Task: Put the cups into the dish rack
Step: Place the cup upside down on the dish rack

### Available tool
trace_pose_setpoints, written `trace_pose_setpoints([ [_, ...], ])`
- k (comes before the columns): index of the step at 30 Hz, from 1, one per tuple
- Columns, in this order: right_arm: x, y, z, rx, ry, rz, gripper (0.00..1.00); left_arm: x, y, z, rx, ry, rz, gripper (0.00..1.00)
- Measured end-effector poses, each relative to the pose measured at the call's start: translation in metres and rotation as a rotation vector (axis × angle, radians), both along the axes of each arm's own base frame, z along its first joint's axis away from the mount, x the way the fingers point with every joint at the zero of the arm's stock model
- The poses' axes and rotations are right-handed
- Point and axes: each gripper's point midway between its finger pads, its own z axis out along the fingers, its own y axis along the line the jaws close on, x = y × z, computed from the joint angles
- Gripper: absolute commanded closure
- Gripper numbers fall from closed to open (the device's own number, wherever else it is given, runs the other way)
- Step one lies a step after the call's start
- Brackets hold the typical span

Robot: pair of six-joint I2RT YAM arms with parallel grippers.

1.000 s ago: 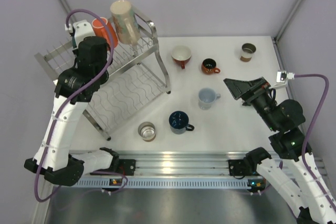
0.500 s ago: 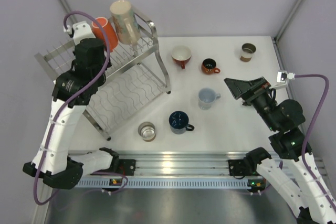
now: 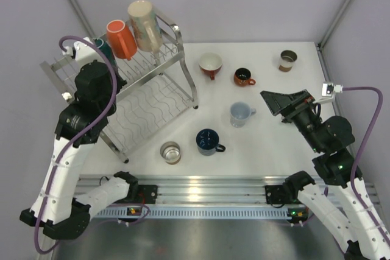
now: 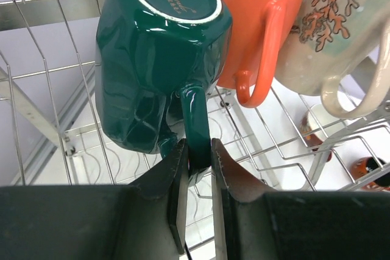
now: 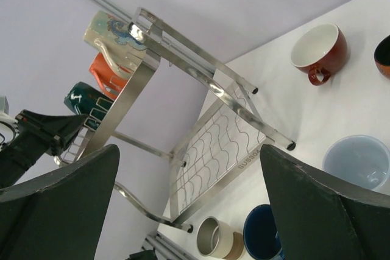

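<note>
My left gripper (image 4: 196,150) is shut on the handle of a dark teal cup (image 4: 158,59), which hangs bottom-up over the tines of the dish rack's (image 3: 152,98) upper tier. From above, this gripper (image 3: 99,45) is at the tier's left part. An orange cup (image 3: 122,39) and a tall beige cup (image 3: 145,25) rest upside down to its right. My right gripper (image 3: 277,103) hovers open over the table's right side, holding nothing. Loose on the table are a navy cup (image 3: 209,141), a pale blue cup (image 3: 241,114) and a red cup (image 3: 211,64).
A small dark-lined orange cup (image 3: 244,77) and a brown-banded cup (image 3: 287,60) stand at the back right. A steel-lined cup (image 3: 170,152) stands by the rack's front corner. The rack's lower tier (image 5: 225,132) holds nothing. Frame posts rise at both back corners.
My left arm has turned its gripper a little at the upper tier with the teal cup. The right arm has not moved.
</note>
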Motion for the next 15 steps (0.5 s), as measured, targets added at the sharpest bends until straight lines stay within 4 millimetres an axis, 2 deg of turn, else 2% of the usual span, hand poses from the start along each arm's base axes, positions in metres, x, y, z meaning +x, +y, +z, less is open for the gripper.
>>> trace_pose_setpoints([
  [3,-0.001,0.0,0.0,0.0,-0.002,0.0,0.01,-0.002,-0.001,0.002,-0.019,-0.035,-0.013,0.82],
  [4,-0.001,0.0,0.001,0.001,-0.003,0.0,0.01,-0.002,-0.002,0.003,-0.022,-0.041,-0.018,0.71],
  [7,-0.002,-0.001,0.001,0.002,-0.006,-0.001,0.0,0.0,-0.005,0.006,-0.029,-0.056,-0.031,0.59],
  [15,-0.003,-0.001,0.002,0.003,-0.009,-0.001,0.01,0.002,-0.008,0.015,-0.045,-0.095,-0.046,0.53],
])
